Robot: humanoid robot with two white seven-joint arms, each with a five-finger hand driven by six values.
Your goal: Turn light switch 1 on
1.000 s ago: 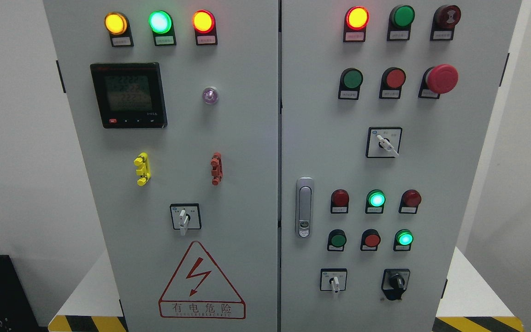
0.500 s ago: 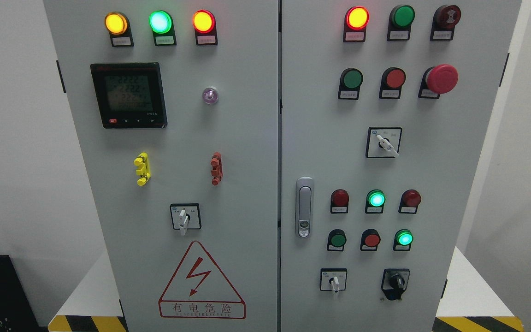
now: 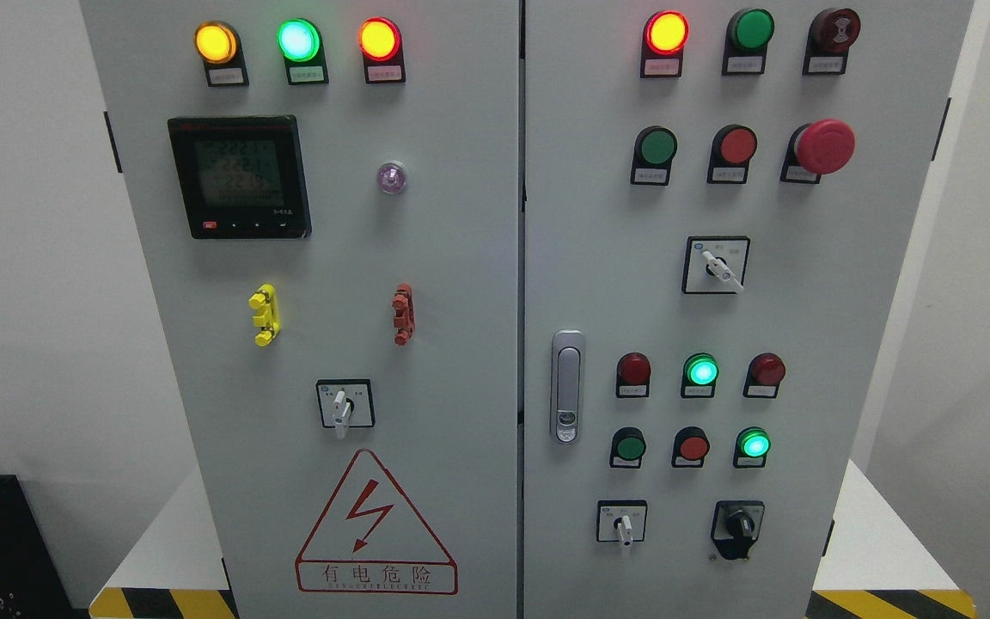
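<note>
**No fingers in sight, and the switch untouched**

Fingers: none to see. Neither hand nor arm shows in the head view, so I cannot tell whether they are open or curled, or whether they hold anything.

What faces me is a grey cabinet point(image 3: 461, 258) with two doors. The labels are too small to read, so which control is "light switch 1" is my guess: the white-handled switch point(image 3: 344, 406) low on the left door, above the red warning triangle point(image 3: 375, 524). Its handle points straight down, long axis upright. A similar small switch point(image 3: 623, 523) sits low on the right door, with a black knob point(image 3: 737, 524) to its right and a larger turn switch point(image 3: 716, 266) higher up.

With both hands out of view I cannot say which is nearer. If the left-door switch is meant, the left arm looks the natural choice, reaching up and forward from below.
</note>
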